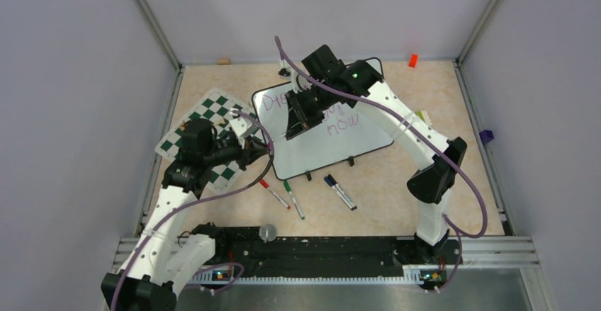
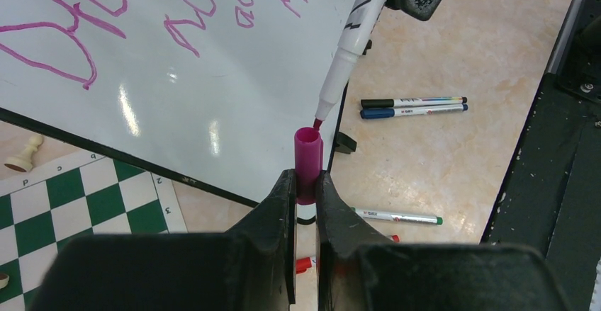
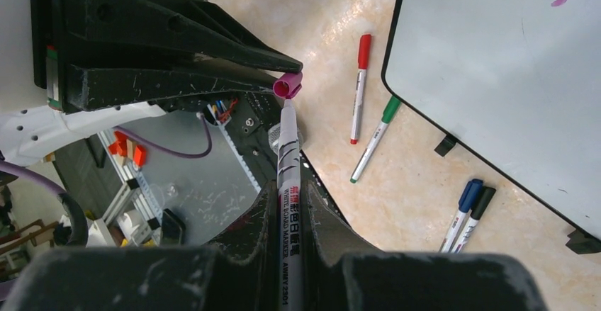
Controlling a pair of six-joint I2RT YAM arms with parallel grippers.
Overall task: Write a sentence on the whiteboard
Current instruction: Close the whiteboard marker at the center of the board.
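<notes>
L gripper clamped on pink cap, R gripper pinching marker, tip at cap's mouth, prob lined up to recap

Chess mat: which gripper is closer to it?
Left. The left gripper, holding a pink cap, hangs by the chess mat; the right gripper, holding a marker, is over the whiteboard.

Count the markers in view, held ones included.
5. An uncapped marker in the right gripper, tip at the pink cap in the left gripper. Red marker and green marker on the table before the whiteboard; blue marker and black marker paired beside them. Arms may hide others.
</notes>
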